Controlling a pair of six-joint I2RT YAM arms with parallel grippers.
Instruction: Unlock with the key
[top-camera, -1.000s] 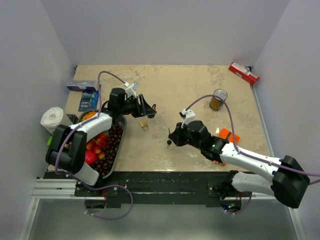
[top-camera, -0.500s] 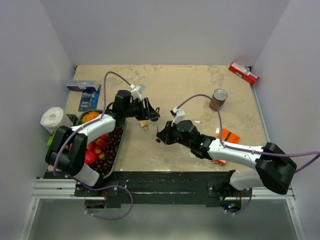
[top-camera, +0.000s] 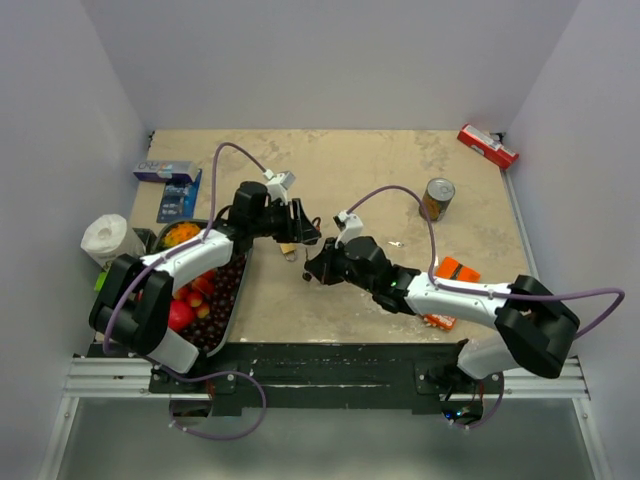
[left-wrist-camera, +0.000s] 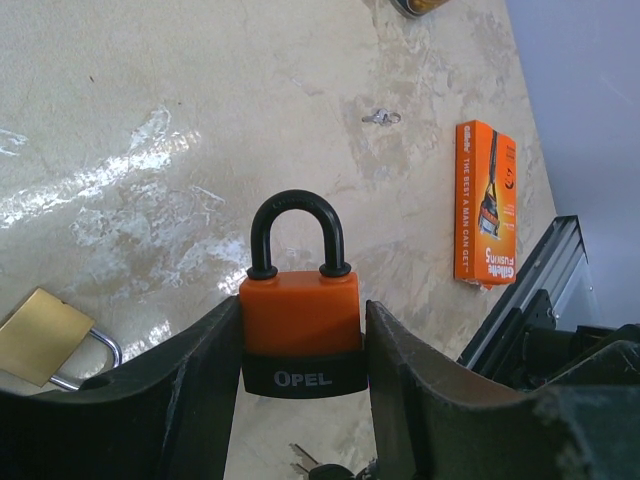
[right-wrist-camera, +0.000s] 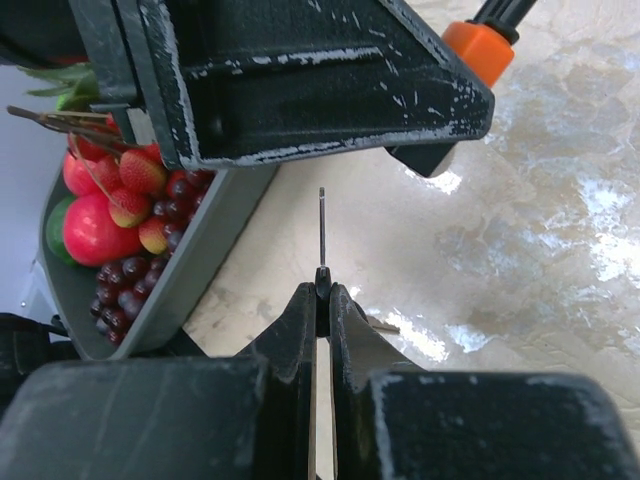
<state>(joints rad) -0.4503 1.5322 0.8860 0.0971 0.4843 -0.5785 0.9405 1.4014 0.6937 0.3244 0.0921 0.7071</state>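
From above, the left gripper (top-camera: 303, 231) and right gripper (top-camera: 313, 270) nearly meet. Left wrist: its jaws clamp the orange padlock (left-wrist-camera: 300, 325), shackle upward. Right wrist: its jaws pinch the key (right-wrist-camera: 321, 272), blade pointing at the left gripper.

Tiny key (right-wrist-camera: 321, 235): thin blade edge-on, black head pinched in right gripper (right-wrist-camera: 322, 296), just short of lock base. Orange padlock (left-wrist-camera: 300, 310): upright, black shackle shut, clamped in left gripper (left-wrist-camera: 302, 322).

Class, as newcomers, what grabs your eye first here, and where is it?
An orange OPEL padlock, shackle closed, is clamped between the left fingers, centre of the overhead view. Facing it, the right fingers pinch a tiny key, blade out. A tray of red fruit lies at the left.
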